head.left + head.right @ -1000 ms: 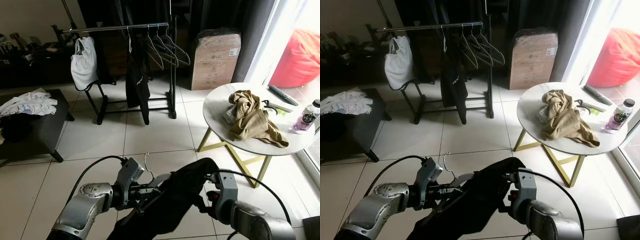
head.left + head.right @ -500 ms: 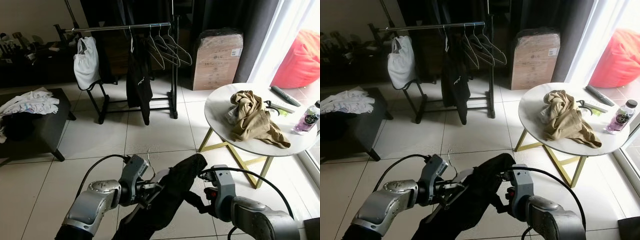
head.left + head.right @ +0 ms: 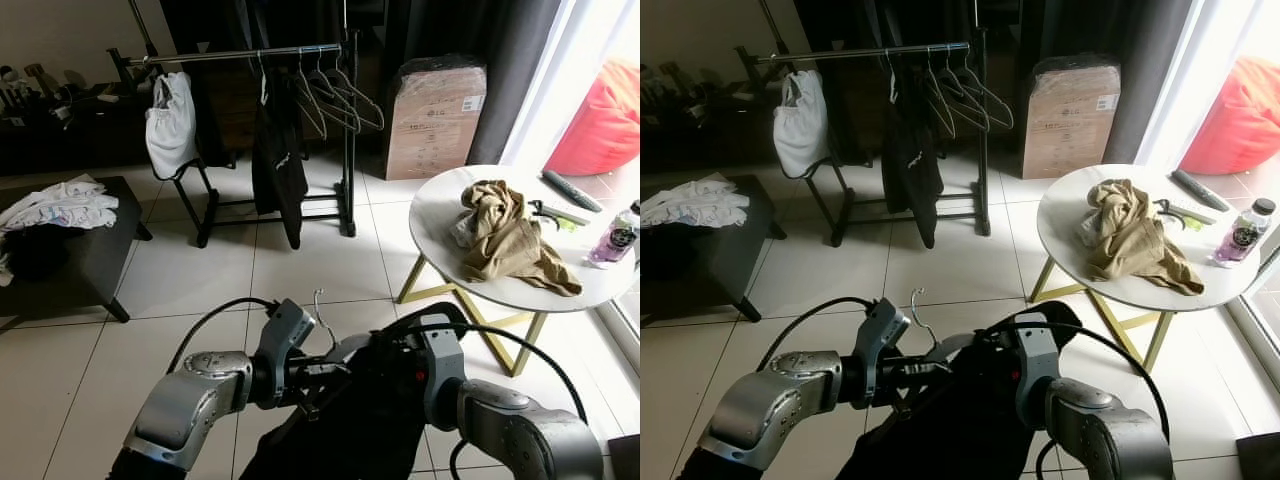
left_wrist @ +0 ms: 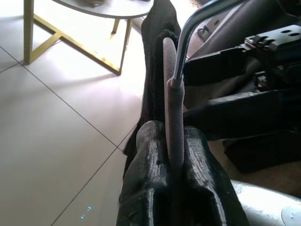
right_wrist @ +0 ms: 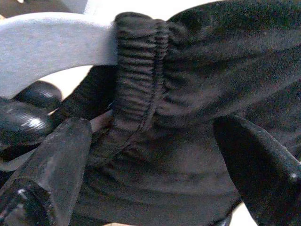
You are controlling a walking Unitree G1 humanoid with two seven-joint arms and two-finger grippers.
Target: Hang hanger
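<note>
1. The left end effector (image 3: 318, 378) is gripping a hanger (image 3: 340, 350) low in front of the robot, above the tiled floor (image 3: 300, 265); in the left wrist view its two fingers (image 4: 150, 165) are clamping the hanger's pale bar (image 4: 173, 122) between them.
2. The hanger's metal hook (image 3: 322, 312) is pointing upward, just beside the left end effector.
3. A black garment (image 3: 350, 430) is draping from the hanger and hanging down between the two arms.
4. The right end effector (image 5: 155, 155) is sitting against the garment with its fingers (image 5: 51, 160) spread on either side of a bunched, ribbed fold of the cloth (image 5: 136, 84); whether they are pinching it, I cannot tell.
5. A clothes rack (image 3: 240, 55) is standing well apart across the floor, carrying a white bag (image 3: 170, 110), a dark garment (image 3: 277, 160) and several bare hangers (image 3: 335, 95).
6. A round table (image 3: 430, 215) on gold legs is standing at the robot's right, bearing a crumpled tan cloth (image 3: 505, 240) and a bottle (image 3: 615, 240).
7. A cardboard box (image 3: 435, 115) is sitting beyond the table, beside the rack.
8. A low dark bench (image 3: 90, 265) at the left is holding white clothes (image 3: 60, 205).
</note>
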